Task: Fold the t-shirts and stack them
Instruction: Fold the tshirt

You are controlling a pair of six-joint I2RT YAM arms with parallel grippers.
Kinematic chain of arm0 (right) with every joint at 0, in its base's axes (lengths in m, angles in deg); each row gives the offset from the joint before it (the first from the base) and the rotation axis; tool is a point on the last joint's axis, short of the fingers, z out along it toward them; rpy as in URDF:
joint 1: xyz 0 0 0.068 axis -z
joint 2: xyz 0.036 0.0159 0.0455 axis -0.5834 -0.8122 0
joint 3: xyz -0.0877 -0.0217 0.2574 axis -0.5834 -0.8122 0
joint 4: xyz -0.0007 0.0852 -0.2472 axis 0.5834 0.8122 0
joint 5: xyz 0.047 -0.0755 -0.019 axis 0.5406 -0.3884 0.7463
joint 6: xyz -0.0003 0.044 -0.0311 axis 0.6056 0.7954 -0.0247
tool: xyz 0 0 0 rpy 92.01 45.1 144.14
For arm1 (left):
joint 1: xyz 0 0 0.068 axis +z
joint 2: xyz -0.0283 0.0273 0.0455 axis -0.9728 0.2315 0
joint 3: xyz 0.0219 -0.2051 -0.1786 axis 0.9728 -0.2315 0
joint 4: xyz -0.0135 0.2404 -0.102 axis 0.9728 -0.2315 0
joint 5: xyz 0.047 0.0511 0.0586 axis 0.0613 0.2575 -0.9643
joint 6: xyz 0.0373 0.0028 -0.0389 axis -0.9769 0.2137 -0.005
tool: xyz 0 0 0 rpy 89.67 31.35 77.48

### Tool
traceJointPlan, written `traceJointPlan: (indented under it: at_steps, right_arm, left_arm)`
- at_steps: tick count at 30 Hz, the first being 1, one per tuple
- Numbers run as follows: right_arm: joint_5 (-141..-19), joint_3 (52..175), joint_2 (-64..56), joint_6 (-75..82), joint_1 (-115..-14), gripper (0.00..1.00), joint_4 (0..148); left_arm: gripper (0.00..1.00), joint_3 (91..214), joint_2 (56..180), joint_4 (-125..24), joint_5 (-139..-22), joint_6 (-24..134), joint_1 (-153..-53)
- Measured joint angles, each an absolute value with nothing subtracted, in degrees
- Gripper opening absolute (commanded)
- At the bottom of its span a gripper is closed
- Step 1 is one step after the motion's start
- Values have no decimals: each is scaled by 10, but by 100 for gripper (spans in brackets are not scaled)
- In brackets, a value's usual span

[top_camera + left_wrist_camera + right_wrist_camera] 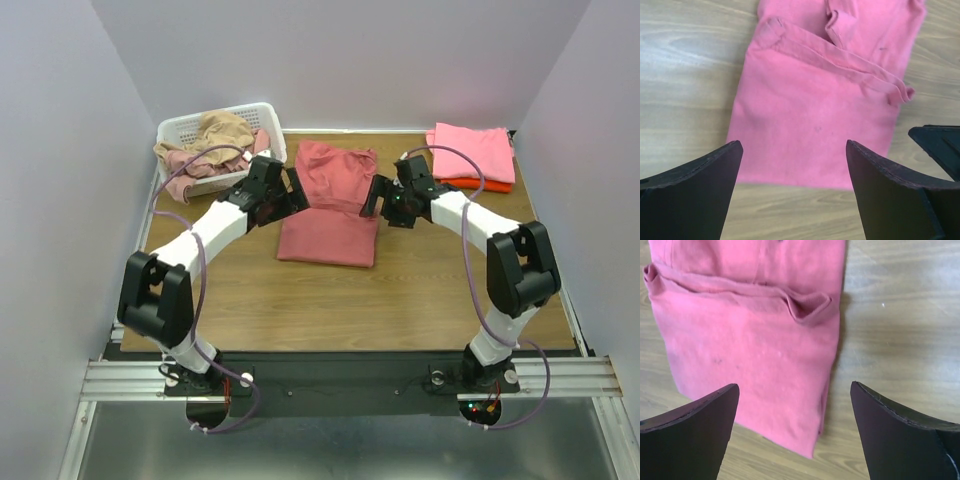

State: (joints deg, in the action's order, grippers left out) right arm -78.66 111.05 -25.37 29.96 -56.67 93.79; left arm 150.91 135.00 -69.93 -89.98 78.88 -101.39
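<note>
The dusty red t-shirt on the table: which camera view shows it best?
The top external view: almost the whole dusty red t-shirt shows there, lying folded. Each wrist view shows only a close part of it: a fold line, both side edges and the bottom edge.

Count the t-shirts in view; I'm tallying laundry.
5: dusty red shirt mid-table; pink shirt on orange shirt far right; tan shirt and rose shirt in basket. More may be hidden.
</note>
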Motion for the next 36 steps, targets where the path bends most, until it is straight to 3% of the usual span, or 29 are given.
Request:
traceJointPlan:
  at_steps: [9,20,24,25,28,30,31,33,34,36]
  right_arm:
    - [-785,988,-193,318,-595,95,930]
    - [-788,901,-168,398,-628,71,882]
    - [-782,891,-167,419,-628,62,862]
    - [-782,888,-167,423,-629,59,858]
    - [-779,884,-168,434,-629,52,852]
    - [-778,880,-170,441,-630,47,844]
    - [-777,877,-170,445,-632,45,840]
    - [-774,873,-172,451,-632,37,833]
    - [-773,871,-172,453,-632,35,831]
    - [-771,866,-172,458,-632,22,828]
  left_arm:
    - [98,1346,1303,-661,-909,818,-1013]
    - [76,1279,1307,-622,-912,853,-994]
    - [59,1279,1317,-596,-903,855,-988]
    - [49,1279,1322,-591,-900,856,-987]
    - [45,1278,1336,-579,-885,856,-986]
    - [35,1274,1337,-570,-875,856,-986]
    - [16,1271,1337,-564,-871,857,-986]
    - [0,1265,1338,-554,-863,856,-986]
    - [0,1263,1339,-549,-859,857,-986]
    - [0,1261,1344,-541,-852,859,-986]
